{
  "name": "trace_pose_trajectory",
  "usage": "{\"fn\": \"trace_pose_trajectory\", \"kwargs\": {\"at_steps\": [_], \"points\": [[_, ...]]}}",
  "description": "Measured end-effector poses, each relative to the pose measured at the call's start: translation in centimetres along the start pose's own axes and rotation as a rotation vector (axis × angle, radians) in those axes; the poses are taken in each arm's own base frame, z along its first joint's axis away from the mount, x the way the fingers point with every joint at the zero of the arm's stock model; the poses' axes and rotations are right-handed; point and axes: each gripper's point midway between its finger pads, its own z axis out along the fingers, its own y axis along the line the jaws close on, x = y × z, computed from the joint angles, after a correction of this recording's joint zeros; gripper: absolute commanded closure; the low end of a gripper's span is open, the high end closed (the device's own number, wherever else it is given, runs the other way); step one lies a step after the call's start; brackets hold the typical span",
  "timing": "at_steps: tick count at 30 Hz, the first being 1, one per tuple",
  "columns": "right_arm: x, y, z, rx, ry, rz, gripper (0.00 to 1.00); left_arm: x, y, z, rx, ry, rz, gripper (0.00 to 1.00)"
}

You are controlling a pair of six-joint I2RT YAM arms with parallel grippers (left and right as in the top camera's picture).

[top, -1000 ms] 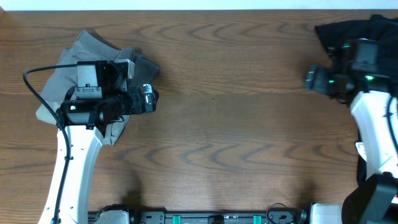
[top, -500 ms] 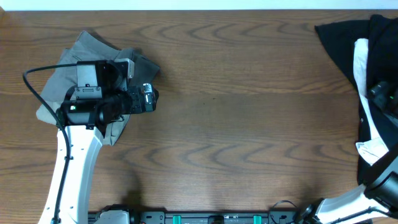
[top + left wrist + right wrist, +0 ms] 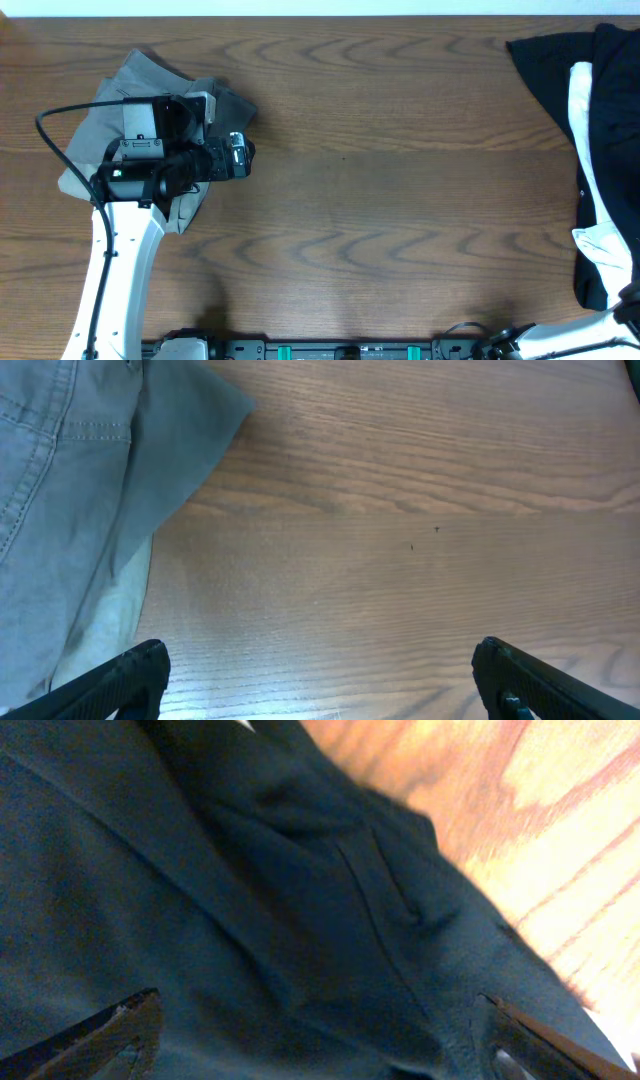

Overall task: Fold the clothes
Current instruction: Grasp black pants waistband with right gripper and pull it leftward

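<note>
Folded grey fabric trousers [image 3: 145,78] rest at the left end of the brown wooden worktop [image 3: 400,200], seemingly finished, so the left pincer [image 3: 320,678] gapes empty, while the right pincer [image 3: 320,1040], also wide open and empty, hangs over black garments [image 3: 550,60] at the right end, likely to fetch one.

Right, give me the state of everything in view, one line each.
grey trousers, folded in a flat pile at the left of the table, not gripped
black garment, spread out unfolded at the table's right edge
white garment, lying unfolded on the black garment
left end effector, open and empty, over the table beside the grey trousers
right end effector, open, over dark fabric; view blurred
</note>
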Motion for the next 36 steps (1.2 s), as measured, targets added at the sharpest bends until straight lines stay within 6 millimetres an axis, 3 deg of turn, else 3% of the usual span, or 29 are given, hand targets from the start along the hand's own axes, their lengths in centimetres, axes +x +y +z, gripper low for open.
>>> {"fn": "trace_pose_trajectory", "kwargs": {"at_steps": [3, 4, 5, 8, 13, 17, 20, 24, 26, 29, 36], "points": [[1.7, 0.2, 2.0, -0.04, 0.069, -0.035, 0.14, -0.2, 0.0, 0.0, 0.001, -0.006, 0.002, 0.02], [2.0, 0.3, 2.4, -0.053, 0.076, -0.058, 0.2, -0.2, 0.0, 0.0, 0.001, -0.007, 0.002, 0.02], [1.9, 0.5, 2.4, -0.059, 0.074, -0.073, 0.3, -0.2, 0.0, 0.0, 0.001, -0.009, 0.003, 0.02], [1.6, 1.2, 2.2, -0.099, 0.062, -0.105, 0.73, -0.3, 0.0, 0.0, 0.001, -0.013, 0.004, 0.02], [0.3, 2.8, 0.6, -0.188, 0.008, -0.101, 0.85, -0.3, 0.0, 0.0, 0.002, -0.013, 0.004, 0.02], [-2.6, 4.8, -3.7, -0.277, -0.116, -0.071, 0.91, -0.3, 0.0, 0.0, 0.002, -0.013, 0.004, 0.02], [-5.5, 7.1, -9.2, -0.375, -0.257, -0.051, 0.92, -0.3, 0.0, 0.0, 0.002, -0.014, 0.005, 0.02], [-7.0, 11.5, -16.1, -0.51, -0.371, -0.076, 0.92, -0.3, 0.0, 0.0, 0.002, -0.013, 0.004, 0.02], [-6.2, 14.5, -18.3, -0.577, -0.374, -0.114, 0.91, -0.3, 0.0, 0.0, 0.002, -0.014, 0.005, 0.02], [-3.7, 19.6, -19.8, -0.674, -0.315, -0.188, 0.91, -0.3, 0.0, 0.0, 0.002, -0.014, 0.005, 0.02], [5.4, 31.5, -20.8, -0.811, -0.122, -0.429, 0.9, -0.3, 0.0, 0.0, 0.002, -0.013, 0.004, 0.02]]}}
